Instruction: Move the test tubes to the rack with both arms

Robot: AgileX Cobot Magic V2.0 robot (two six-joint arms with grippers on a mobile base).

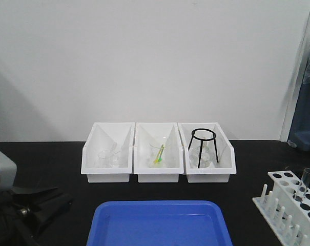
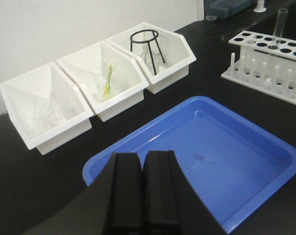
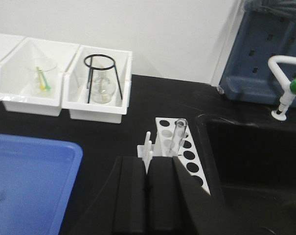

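The glass test tube (image 3: 178, 136) in the rack (image 3: 184, 155) looks fragile and slippery; grip mid-shaft. Both end effectors, left (image 2: 143, 188) and right (image 3: 148, 193), are clenched empty.

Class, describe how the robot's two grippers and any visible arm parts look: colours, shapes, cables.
Both wrist views show a left gripper and right gripper with two flat, boxy matte-black fingers. The front view shows a silver-grey housing and black linkage with no visible cables.

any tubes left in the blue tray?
No. In the left wrist view the blue tray shows only its bare floor, while one test tube stands upright in the rack.
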